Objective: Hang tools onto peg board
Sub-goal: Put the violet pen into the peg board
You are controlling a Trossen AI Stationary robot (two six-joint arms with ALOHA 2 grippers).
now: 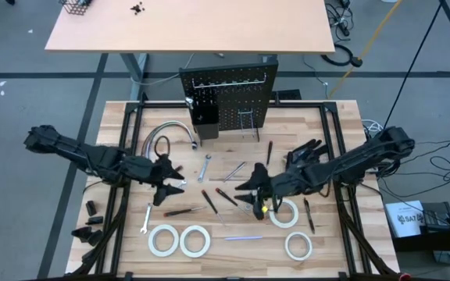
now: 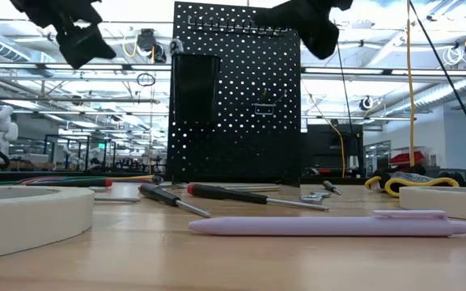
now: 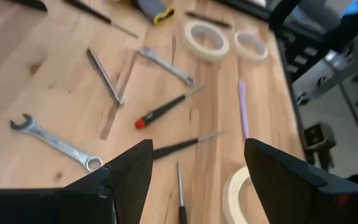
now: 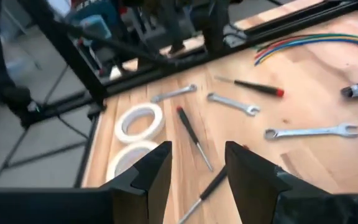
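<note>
Hovering open and empty above the desk (image 1: pixel 131 133), the left tool (image 1: pixel 170 187) has a red-tipped screwdriver (image 1: pixel 181 211) lying flat just below it, shaft pointing toward the right tool (image 1: pixel 250 191), also open and empty, farther off.

Black perforated peg board (image 1: pixel 229 97), white tape rolls (image 1: pixel 195 240), silver wrenches (image 1: pixel 205 168), lilac pen (image 2: pixel 330 225), light wood tabletop (image 1: pixel 123 242), red-tipped screwdriver (image 3: pixel 166 109)
</note>
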